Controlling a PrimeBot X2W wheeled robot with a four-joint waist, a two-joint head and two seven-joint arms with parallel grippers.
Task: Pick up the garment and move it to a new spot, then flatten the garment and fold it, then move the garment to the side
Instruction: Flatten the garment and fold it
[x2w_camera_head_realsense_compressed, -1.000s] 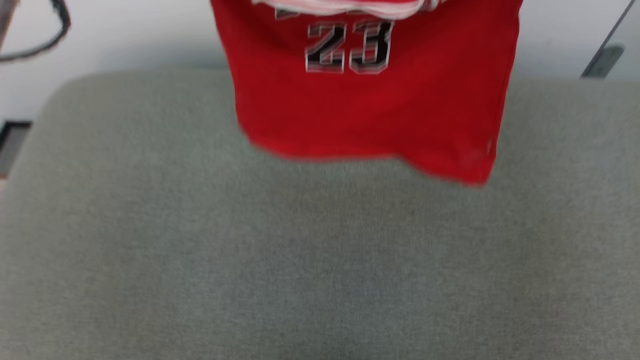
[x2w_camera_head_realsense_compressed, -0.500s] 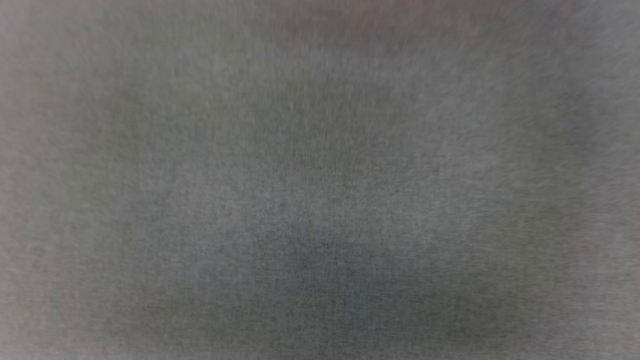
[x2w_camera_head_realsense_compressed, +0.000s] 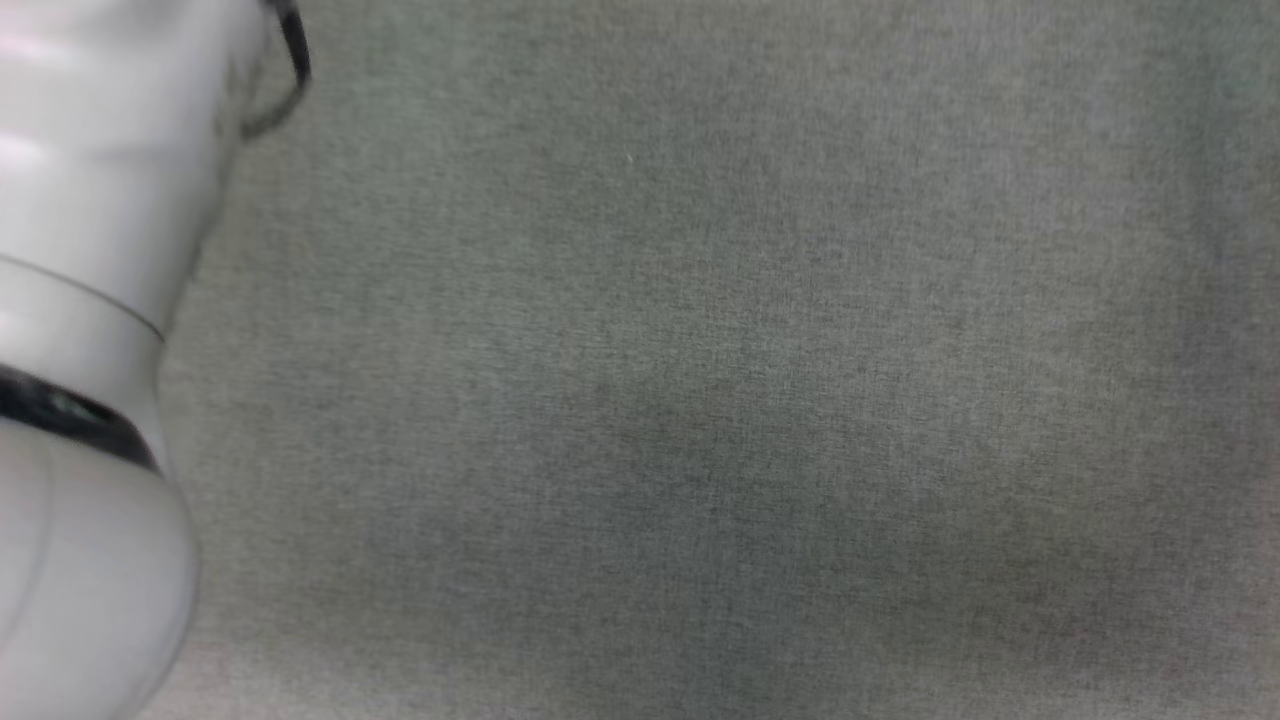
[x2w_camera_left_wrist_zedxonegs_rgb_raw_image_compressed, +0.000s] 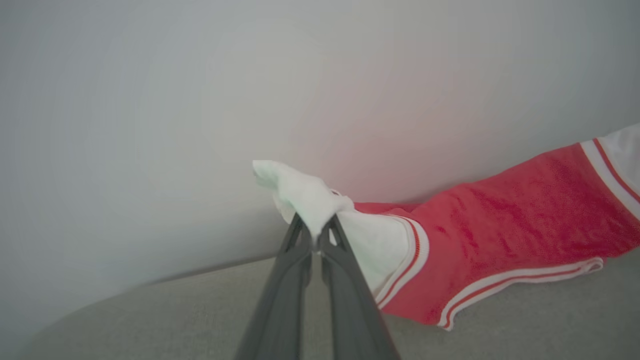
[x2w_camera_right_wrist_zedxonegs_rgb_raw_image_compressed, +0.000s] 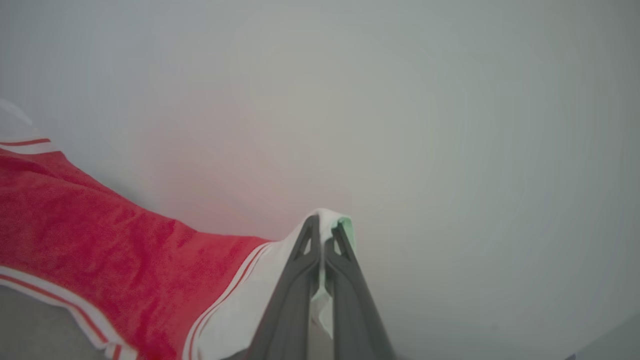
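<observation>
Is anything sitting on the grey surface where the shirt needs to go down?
Nothing visible. The left gripper and right gripper each pinch a white sleeve of the garment, and the grey surface has nothing lying on it.

Wrist views, apparently close, same garment (x2w_camera_left_wrist_zedxonegs_rgb_raw_image_compressed: 500, 225)

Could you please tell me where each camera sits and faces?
Head view: on the head, facing down at grey cushion; pale forearm left.
Left wrist view: along the left gripper, shut on a white sleeve of the garment, facing a wall.
Right wrist view: along the right gripper, shut on the other sleeve.
Both wrist views share the garment.
</observation>
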